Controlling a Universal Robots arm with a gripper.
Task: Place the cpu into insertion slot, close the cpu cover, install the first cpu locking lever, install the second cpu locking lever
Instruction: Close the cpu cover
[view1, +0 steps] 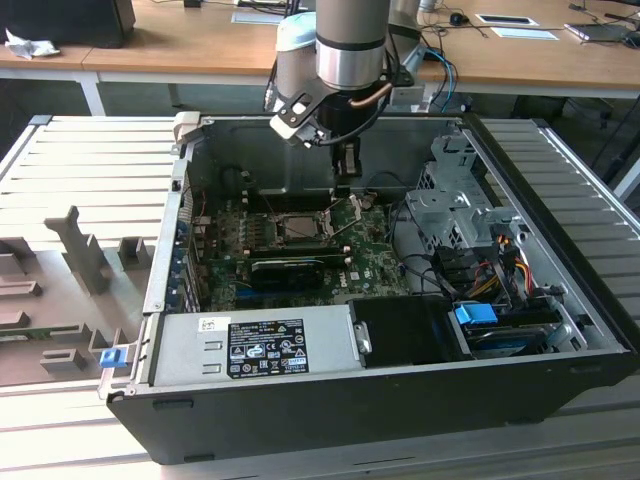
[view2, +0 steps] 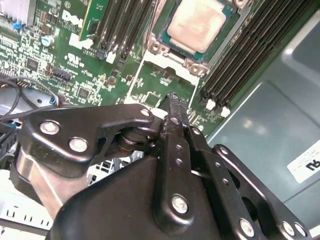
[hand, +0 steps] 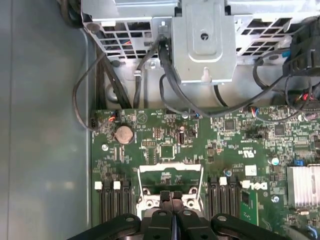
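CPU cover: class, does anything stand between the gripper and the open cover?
Nothing visible does. The shut gripper hangs right at the open cpu cover; the cpu already sits in the insertion slot.

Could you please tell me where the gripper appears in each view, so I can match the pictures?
Exterior view: the gripper hangs inside the case, jaws together, just to the exterior view's right of the cpu.
Second wrist view: the gripper tip sits by the open cpu cover, with the cpu beyond it.
First wrist view: the tip sits at the same cover's edge.
Shared landmark: the green motherboard.
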